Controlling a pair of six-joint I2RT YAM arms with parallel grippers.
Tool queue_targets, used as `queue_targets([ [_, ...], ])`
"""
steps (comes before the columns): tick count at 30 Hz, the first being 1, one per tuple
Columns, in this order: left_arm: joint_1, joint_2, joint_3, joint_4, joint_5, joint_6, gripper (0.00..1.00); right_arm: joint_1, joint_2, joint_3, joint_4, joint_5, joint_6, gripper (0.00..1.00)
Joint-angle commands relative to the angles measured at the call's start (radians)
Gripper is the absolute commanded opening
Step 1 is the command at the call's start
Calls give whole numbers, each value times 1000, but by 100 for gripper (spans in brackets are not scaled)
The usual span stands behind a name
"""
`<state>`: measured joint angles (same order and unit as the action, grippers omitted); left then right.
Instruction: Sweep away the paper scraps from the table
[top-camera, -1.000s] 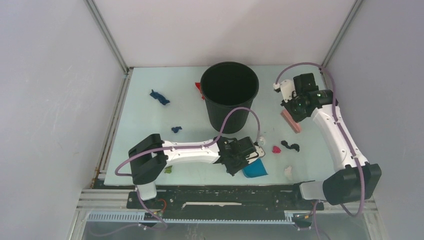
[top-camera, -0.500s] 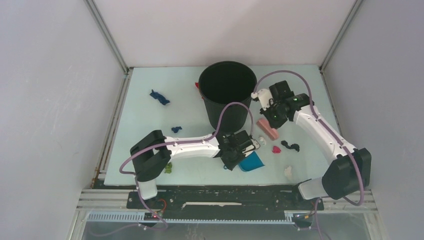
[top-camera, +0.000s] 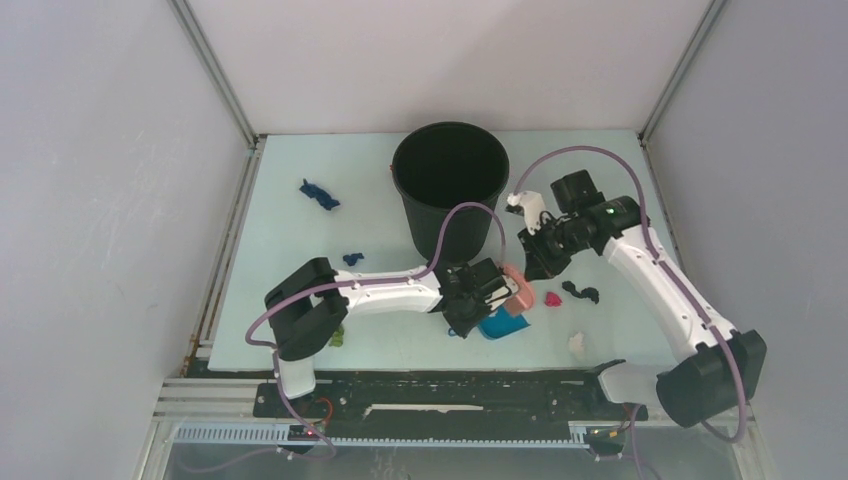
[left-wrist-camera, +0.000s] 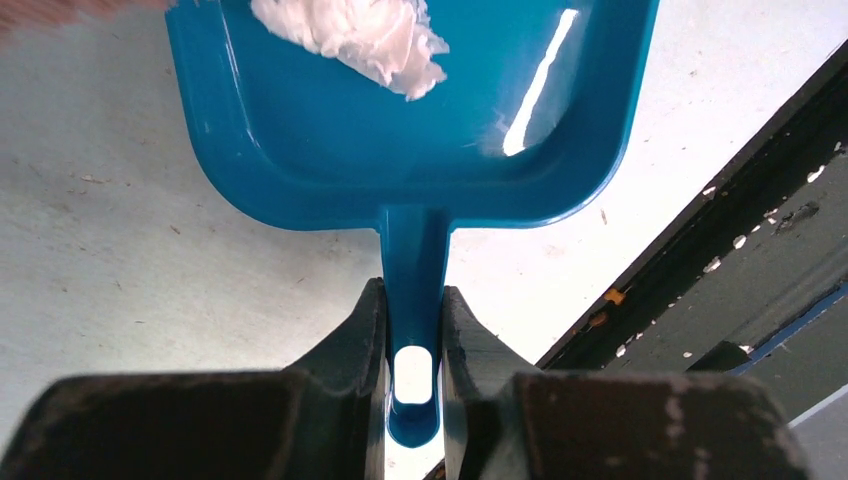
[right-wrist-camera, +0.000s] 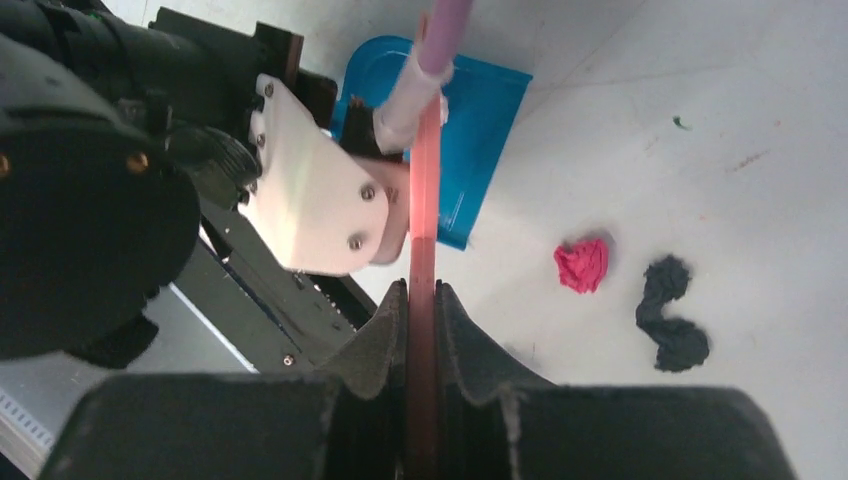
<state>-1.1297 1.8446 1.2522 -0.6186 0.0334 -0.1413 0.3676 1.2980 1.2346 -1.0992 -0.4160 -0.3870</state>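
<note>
Pale table (top-camera: 280, 240) carries paper scraps (top-camera: 318, 193); left gripper (left-wrist-camera: 413, 296) pinches the blue dustpan (left-wrist-camera: 400, 130), right gripper (right-wrist-camera: 421, 292) clamps the pink brush (right-wrist-camera: 425, 180).

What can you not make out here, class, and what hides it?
Left wrist view: the blue plastic dustpan and white crumpled paper scrap run off the top edge.
Right wrist view: bristles of the pink hand brush mostly hidden behind the left arm.
Top view: inside of the black round bucket too dark.
</note>
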Motion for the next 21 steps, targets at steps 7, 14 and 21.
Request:
queue_targets([
  [7, -31, -96, -9, 23, 43, 34, 0, -341, -140, 89, -118, 198, -91, 0],
  [14, -38, -74, 40, -49, 97, 50, 0, -616, -101, 91, -17, 441, -174, 0],
  [21, -21, -46, 69, -84, 93, 53, 0, -654, 4, -4, 73, 436, -148, 0],
])
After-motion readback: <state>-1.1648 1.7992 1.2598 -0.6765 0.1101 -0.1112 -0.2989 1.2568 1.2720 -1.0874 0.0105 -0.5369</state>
